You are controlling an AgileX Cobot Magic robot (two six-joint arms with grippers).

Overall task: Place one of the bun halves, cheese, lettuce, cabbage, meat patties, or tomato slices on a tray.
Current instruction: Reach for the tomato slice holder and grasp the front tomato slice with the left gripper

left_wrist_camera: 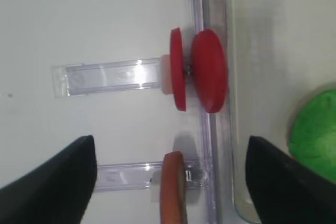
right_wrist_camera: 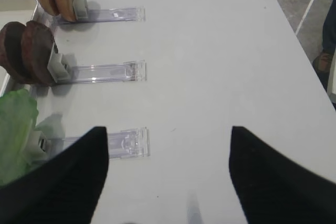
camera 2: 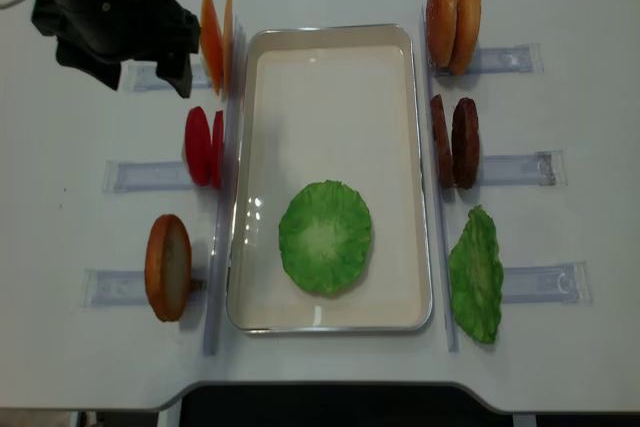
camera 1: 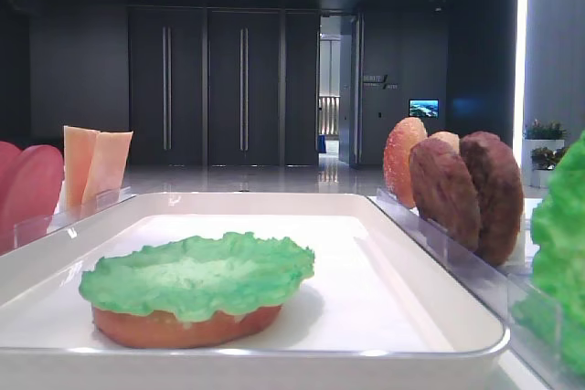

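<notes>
The large white rectangular tray (camera 2: 331,57) is filling the centre, a ruffled green lettuce leaf (camera 2: 325,237) sitting on an orange-tan bun half (camera 1: 183,326) (lower half). Left gripper (camera 2: 145,72), upper left, is gaping empty; right gripper (right_wrist_camera: 168,174) likewise. Red tomato slices (camera 2: 203,146) are standing left of the tray.

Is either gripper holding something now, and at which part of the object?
Nothing is held. The left gripper is open left of the cheese slices, touching none. The right gripper is open over bare table.
</notes>
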